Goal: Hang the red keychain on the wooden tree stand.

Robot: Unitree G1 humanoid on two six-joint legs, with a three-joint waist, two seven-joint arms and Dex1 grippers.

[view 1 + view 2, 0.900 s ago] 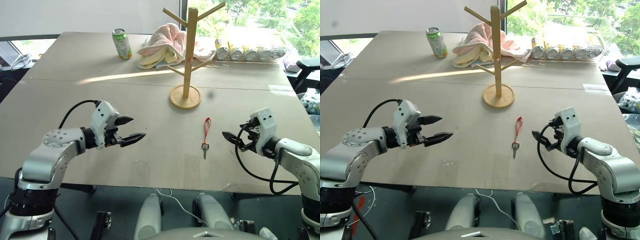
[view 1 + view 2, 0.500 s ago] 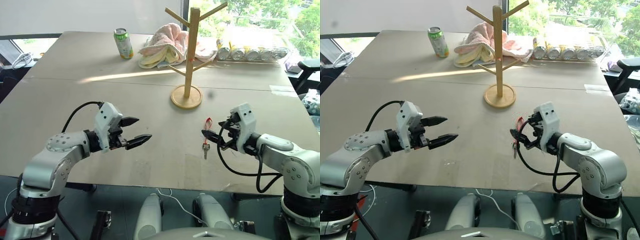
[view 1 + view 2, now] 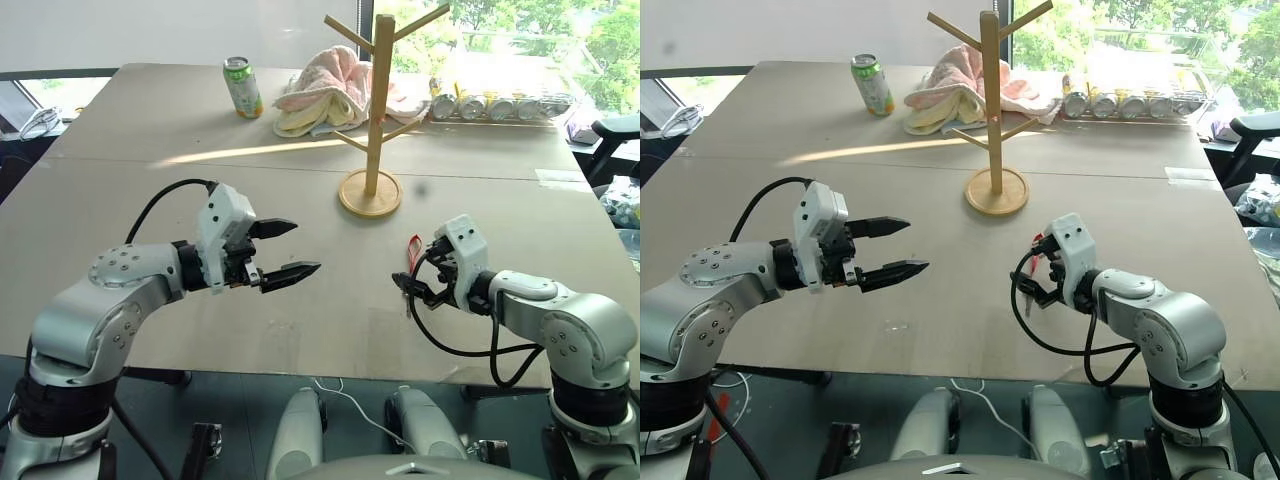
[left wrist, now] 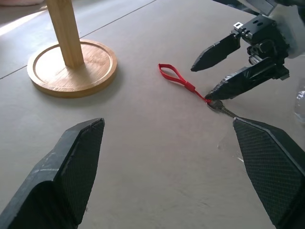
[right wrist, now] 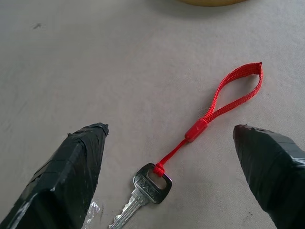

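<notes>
Lying flat on table [image 5: 95,57], red keychain [image 5: 209,114] between spread right gripper [image 5: 171,167] fingers.

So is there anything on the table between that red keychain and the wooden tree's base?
No, only bare table. The left wrist view shows the red keychain lying flat, with nothing between it and the wooden tree stand.

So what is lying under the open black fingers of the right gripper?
The red keychain with its small silvery metal key lies flat on the grey table, between the right gripper's open fingers. The key's blade tip is out of view.
</notes>
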